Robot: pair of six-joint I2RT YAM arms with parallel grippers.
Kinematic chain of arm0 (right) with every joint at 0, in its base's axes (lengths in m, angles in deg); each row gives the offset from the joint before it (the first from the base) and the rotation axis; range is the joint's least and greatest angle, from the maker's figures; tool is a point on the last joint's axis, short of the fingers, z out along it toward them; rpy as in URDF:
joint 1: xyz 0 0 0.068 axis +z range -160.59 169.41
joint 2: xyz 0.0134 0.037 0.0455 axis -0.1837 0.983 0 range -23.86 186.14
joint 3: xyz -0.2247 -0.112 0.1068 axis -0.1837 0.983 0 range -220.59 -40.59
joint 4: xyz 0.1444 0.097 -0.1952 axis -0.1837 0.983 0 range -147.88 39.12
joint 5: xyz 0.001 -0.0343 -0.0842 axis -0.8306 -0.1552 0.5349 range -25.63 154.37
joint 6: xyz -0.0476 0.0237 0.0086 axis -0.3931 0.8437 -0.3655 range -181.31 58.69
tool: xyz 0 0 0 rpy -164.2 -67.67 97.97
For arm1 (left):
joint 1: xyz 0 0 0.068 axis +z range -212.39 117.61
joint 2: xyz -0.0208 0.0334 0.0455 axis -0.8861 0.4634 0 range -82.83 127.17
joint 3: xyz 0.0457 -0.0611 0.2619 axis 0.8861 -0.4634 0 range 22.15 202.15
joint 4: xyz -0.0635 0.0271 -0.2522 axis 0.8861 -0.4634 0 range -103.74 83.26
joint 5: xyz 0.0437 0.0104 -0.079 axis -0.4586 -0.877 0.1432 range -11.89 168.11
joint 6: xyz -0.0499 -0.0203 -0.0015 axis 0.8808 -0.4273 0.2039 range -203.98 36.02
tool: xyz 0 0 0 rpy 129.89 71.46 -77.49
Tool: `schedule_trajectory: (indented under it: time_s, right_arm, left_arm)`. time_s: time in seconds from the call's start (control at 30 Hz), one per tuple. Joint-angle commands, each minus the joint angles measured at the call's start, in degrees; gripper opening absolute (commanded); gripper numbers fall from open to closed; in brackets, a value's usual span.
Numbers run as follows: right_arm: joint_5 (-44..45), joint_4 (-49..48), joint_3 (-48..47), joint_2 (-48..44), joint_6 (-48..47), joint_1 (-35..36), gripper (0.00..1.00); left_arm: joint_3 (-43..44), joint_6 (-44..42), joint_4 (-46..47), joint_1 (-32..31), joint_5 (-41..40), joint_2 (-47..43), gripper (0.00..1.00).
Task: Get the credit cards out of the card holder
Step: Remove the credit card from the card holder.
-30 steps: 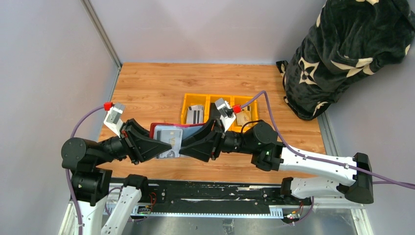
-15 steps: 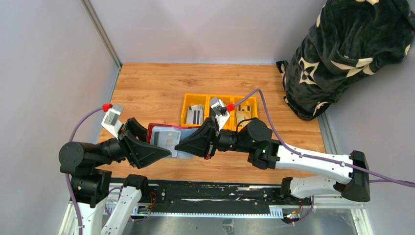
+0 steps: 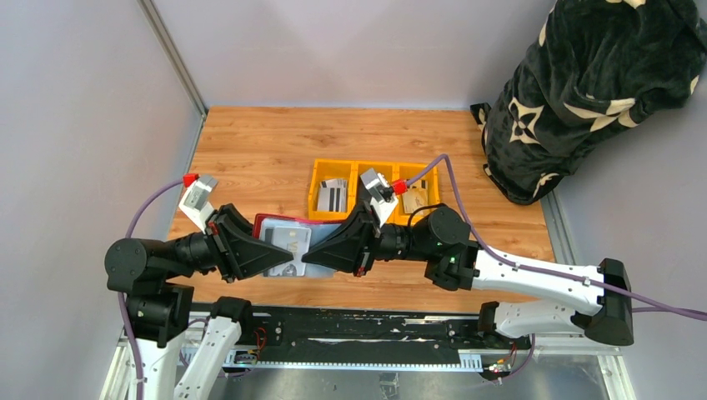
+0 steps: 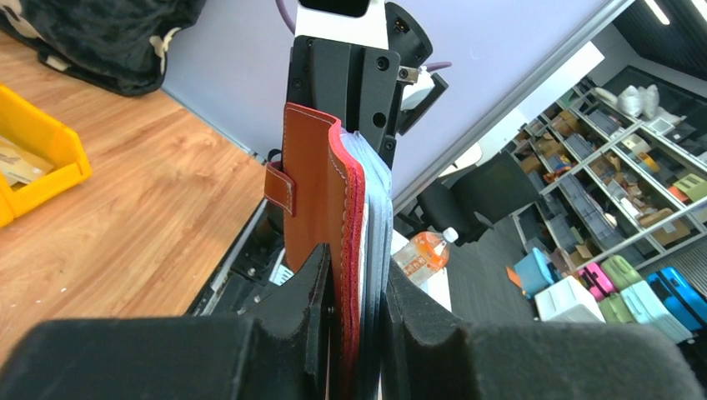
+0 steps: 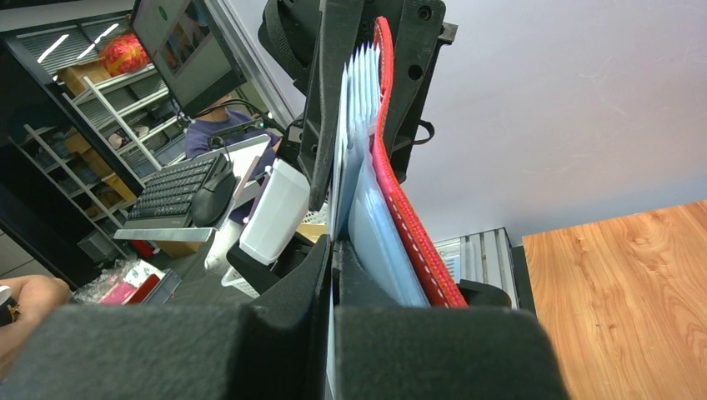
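Right claw (image 5: 331,243) has clenched at the sleeves (image 5: 358,150), left claw (image 4: 357,271) grips the card holder (image 4: 310,192); I see some credit cards (image 3: 333,197) in the yellow bin (image 3: 321,169), others inside

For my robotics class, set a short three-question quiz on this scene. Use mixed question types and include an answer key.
1. True or false: the card holder lies flat on the table.
2. What does the left gripper clamp? A) the holder's red cover and pale sleeves together B) a single loose card C) nothing, it is wide open
3. Fill in: the yellow bin has ___ compartments.
Key: 1 false, it is held up off the table, between the two arms. 2 A. 3 three.
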Motion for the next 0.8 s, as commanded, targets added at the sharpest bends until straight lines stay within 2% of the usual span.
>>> schedule_trajectory:
  time_s: [0.0,0.3,0.4,0.47,0.53,0.63,0.77]
  right_arm:
    - [2.9,-1.2,3.3,-2.4,-0.7,-1.1,0.0]
    - [0.5,-1.8,3.2,-2.5,0.0,-1.1,0.01]
    - [0.5,-1.8,2.0,-1.8,0.3,-1.1,0.22]
    - [0.8,-1.1,0.9,-1.2,0.4,-1.1,0.29]
    - [0.9,-0.9,-0.1,-0.5,0.5,-1.1,0.32]
    - [1.3,-0.7,-1.1,0.3,0.6,-1.1,0.29]
    - [2.1,0.7,-2.0,0.7,0.8,-1.1,0.11]
  left_arm:
    - [1.2,3.5,4.1,-0.3,3.4,0.3,0.17]
    - [2.0,1.2,1.7,-0.3,2.6,0.5,0.2]
    - [2.1,-0.8,-0.1,-0.3,1.7,0.2,0.2]
    - [2.0,-2.1,-1.0,-0.3,1.3,0.2,0.2]
    - [2.0,-3.1,-1.7,-0.3,1.0,0.2,0.21]
    - [2.0,-4.4,-2.9,-0.3,0.8,0.1,0.22]
    - [1.9,-6.9,-4.2,-0.3,0.9,-0.5,0.26]
